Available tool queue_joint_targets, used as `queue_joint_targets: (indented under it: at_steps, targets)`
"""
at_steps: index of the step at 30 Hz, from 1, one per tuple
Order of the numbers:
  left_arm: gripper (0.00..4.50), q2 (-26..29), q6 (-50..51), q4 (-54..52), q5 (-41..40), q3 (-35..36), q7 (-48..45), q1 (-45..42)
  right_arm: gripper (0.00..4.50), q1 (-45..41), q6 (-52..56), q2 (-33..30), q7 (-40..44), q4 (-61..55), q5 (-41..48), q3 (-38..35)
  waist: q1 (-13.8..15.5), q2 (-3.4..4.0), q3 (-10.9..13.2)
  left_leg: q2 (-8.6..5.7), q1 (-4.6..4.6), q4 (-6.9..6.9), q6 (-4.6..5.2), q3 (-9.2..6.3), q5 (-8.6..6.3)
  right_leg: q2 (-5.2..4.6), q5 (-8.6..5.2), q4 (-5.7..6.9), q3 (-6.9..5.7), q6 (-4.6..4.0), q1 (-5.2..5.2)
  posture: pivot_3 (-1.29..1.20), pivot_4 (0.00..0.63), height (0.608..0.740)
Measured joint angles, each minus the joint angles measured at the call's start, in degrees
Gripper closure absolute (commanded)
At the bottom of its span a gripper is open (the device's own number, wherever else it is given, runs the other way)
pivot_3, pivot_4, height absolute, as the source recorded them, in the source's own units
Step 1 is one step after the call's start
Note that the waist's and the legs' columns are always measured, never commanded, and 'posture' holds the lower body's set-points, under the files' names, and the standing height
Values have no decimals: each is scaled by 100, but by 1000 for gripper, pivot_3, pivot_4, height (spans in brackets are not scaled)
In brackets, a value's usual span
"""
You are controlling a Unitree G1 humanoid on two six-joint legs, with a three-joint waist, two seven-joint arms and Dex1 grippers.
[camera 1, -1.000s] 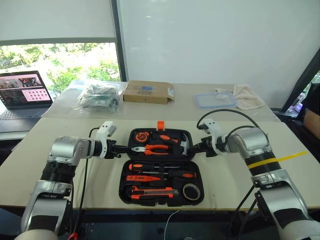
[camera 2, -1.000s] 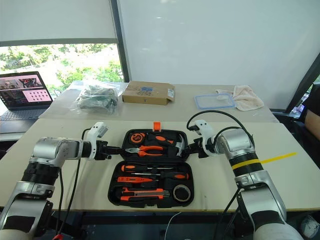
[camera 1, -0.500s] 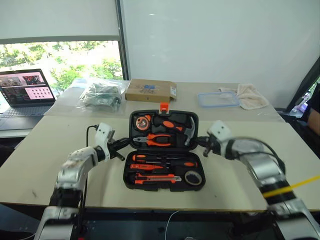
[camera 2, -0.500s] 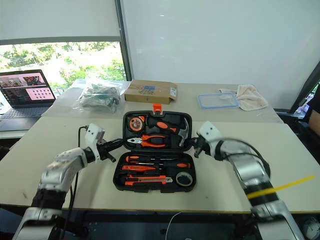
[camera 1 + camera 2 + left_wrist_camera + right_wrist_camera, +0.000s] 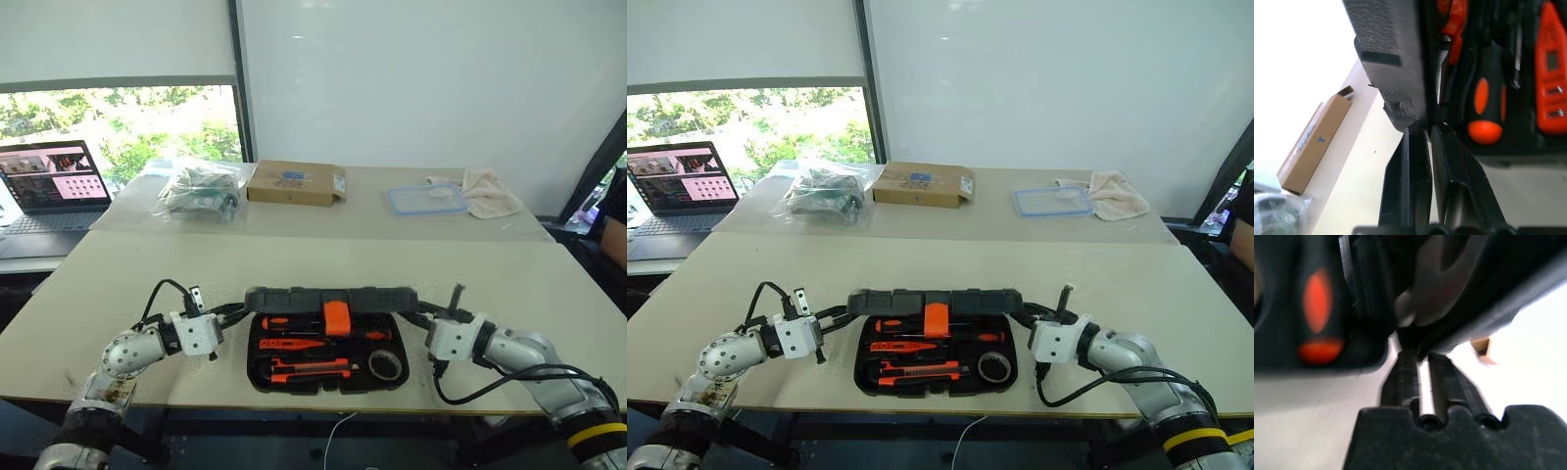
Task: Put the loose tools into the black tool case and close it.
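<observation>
Case (image 5: 328, 338) lies low in the frame's centre, its lid (image 5: 328, 297) half lowered over screwdrivers (image 5: 318, 325), utility knife (image 5: 312, 368) and tape roll (image 5: 386, 365). Left gripper (image 5: 1426, 131) and right gripper (image 5: 1419, 355) each pinch a lid corner, fingers nearly closed.

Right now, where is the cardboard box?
The cardboard box lies on the far table, between the plastic bag on its left and the clear lid on its right.

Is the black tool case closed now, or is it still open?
Partly open. The black tool case has its lid tilted forward, with tools inside still visible underneath.
</observation>
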Motion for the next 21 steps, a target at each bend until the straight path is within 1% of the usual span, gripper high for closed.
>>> queue_joint_targets:
  at_steps: [1, 2, 3, 4, 7, 8, 9, 10, 11, 13, 14, 18, 19, 20, 21]
  targets:
    - [3054, 91, 3, 180, 27, -31, -76, 35, 2340, 35, -2, -32, 2, 129, -49, 0, -25, 3, 2, -1, -2, -1, 0, 5, 0, -2, 0, 2, 2, 0, -7, 0, 150, 740]
    - [2770, 163, 49, 475, -6, -76, -242, 92, 2085, 75, -45, -30, -23, 216, -24, -21, -62, 11, 7, 2, -6, -2, -2, 8, 1, 0, -1, 5, 5, -1, -17, 0, 150, 740]
    - [2495, 155, 62, 541, -90, -119, -334, 76, 1748, 45, -78, -31, -19, 215, -20, -47, -79, 11, 7, 3, -5, -2, -4, 12, 2, 2, -2, 8, 9, -3, -18, 0, 150, 740]
    - [2047, 149, 62, 568, -160, -156, -431, 29, 1339, -4, -80, -40, 17, 214, -16, -65, -77, 9, 8, 6, -4, -1, -8, 9, 4, 5, -2, 8, 6, -4, -15, 0, 150, 740]
    - [1022, 152, 169, 658, -374, -144, -594, -64, 313, -25, -85, -52, 122, 213, 118, -124, -56, 8, 8, 6, -2, -1, -9, 8, 6, 6, -2, 9, 5, -4, -12, 0, 150, 740]
    - [1016, 152, 317, 691, -467, -123, -646, -126, 49, -12, -62, -54, 194, 196, 241, -154, -52, 8, 9, 6, -3, -1, -9, 7, 6, 6, -2, 9, 5, -4, -12, 0, 150, 740]
    - [1016, 162, 509, 708, -570, -93, -696, -167, 49, 11, -8, -61, 303, 162, 409, -196, -50, 8, 8, 6, -3, -1, -9, 7, 5, 6, -2, 8, 5, -4, -11, 0, 150, 740]
    - [1016, 168, 725, 716, -670, -52, -734, -199, 397, 89, 113, -90, 469, 80, 620, -241, -48, 8, 8, 5, -3, -1, -8, 7, 5, 5, -2, 8, 6, -4, -12, 0, 150, 740]
    - [1016, 170, 890, 721, -752, 11, -740, -205, 604, 163, 213, -126, 626, 8, 770, -249, -46, 8, 9, 5, -5, -1, -7, 4, 4, 6, -2, 7, 5, -4, -11, 0, 150, 740]
    - [1579, 166, 1596, 722, -1042, 168, -797, -296, 1291, 708, 841, -300, 1297, -581, 1660, -364, -2, 8, 9, 5, -13, -1, -5, -10, 3, 5, -4, 6, -2, -1, -11, 0, 150, 740]
    - [1760, 158, 1893, 722, -1134, 218, -819, -378, 1632, 965, 1149, -384, 1570, -897, 2063, -412, 22, 8, 9, 5, -16, 0, -4, -11, 2, 5, -4, 7, -3, -1, -12, 0, 150, 740]
    - [3258, 92, 2920, 679, -1448, 359, -918, -795, 3006, 1778, 2233, -688, 2222, -2199, 3115, -642, 53, 7, 9, 1, -19, 7, 5, -15, -3, -1, -2, 2, -5, 4, -7, 0, 150, 740]
    - [3637, 39, 3241, 667, -1471, 332, -976, -974, 3328, 2120, 2651, -850, 2360, -2765, 3369, -741, 69, 7, 9, -1, -19, 8, 9, -17, -5, -3, -2, 2, -5, 6, -7, 0, 150, 740]
    - [4085, 28, 3404, 667, -1468, 325, -998, -1066, 3704, 2270, 2857, -906, 2435, -3073, 3480, -750, 74, 2, 8, -1, -19, 8, 9, -19, -5, -1, -2, 2, -5, 7, -6, 0, 150, 740]
    - [4397, -21, 3597, 679, -1432, 282, -1014, -1204, 4040, 2465, 3117, -944, 2490, -3406, 3578, -778, 85, -6, 7, 0, -19, 10, 9, -21, -5, 1, -2, 3, -5, 6, -6, 0, 150, 740]
